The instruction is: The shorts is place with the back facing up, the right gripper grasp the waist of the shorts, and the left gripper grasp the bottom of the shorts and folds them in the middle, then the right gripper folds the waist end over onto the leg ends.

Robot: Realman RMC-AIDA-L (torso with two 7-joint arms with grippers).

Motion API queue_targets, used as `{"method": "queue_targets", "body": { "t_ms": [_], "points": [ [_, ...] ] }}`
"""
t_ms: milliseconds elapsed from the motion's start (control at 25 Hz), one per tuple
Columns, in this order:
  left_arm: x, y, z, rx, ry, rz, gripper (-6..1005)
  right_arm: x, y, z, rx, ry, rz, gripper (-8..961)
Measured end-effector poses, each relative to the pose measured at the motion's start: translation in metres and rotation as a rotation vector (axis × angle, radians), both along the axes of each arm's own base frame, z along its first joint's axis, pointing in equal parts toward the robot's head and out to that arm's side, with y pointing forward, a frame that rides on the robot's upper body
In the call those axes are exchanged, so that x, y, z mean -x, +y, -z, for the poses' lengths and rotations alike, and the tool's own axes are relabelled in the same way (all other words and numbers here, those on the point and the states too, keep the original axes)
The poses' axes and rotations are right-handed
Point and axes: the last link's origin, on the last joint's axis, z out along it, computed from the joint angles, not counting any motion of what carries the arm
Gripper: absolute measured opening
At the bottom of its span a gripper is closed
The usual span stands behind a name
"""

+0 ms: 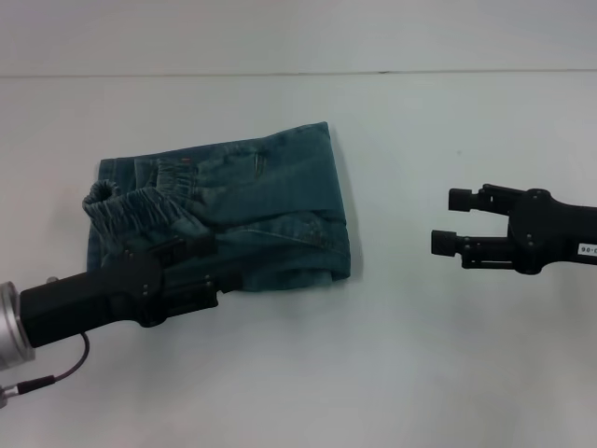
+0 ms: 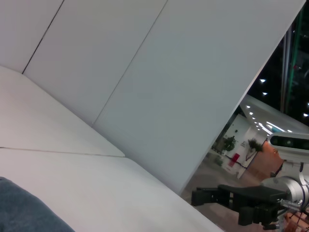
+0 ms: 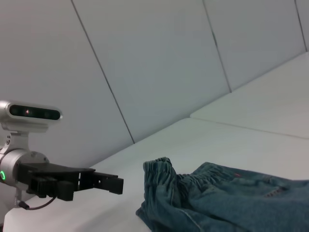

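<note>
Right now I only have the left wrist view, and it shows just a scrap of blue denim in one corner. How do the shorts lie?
Observer: The faded blue-green denim shorts lie folded into a compact block on the white table, with the puckered elastic waist end toward the robot's left.
Operator: Is my arm's gripper on them?
Observer: In the right wrist view, a gap shows between the black long-fingered left gripper and the waist end.
Operator: And the other arm?
Observer: The boxy black right gripper is open and empty, off to the shorts' right.
</note>
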Motion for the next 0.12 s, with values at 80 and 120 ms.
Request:
{"method": "queue_targets", "body": {
  "t_ms": [80,120],
  "points": [
    [-0.0001,0.0,0.0002,0.0,-0.001,-0.001,874,-0.0004,0.0002,0.001,0.005,-0.002,0.004,920],
    [-0.0003,0.0001,0.0002,-0.001,-0.003,-0.001,874,-0.0005,0.0003,0.0013,0.007,-0.003,0.007,920]
  ]
}}
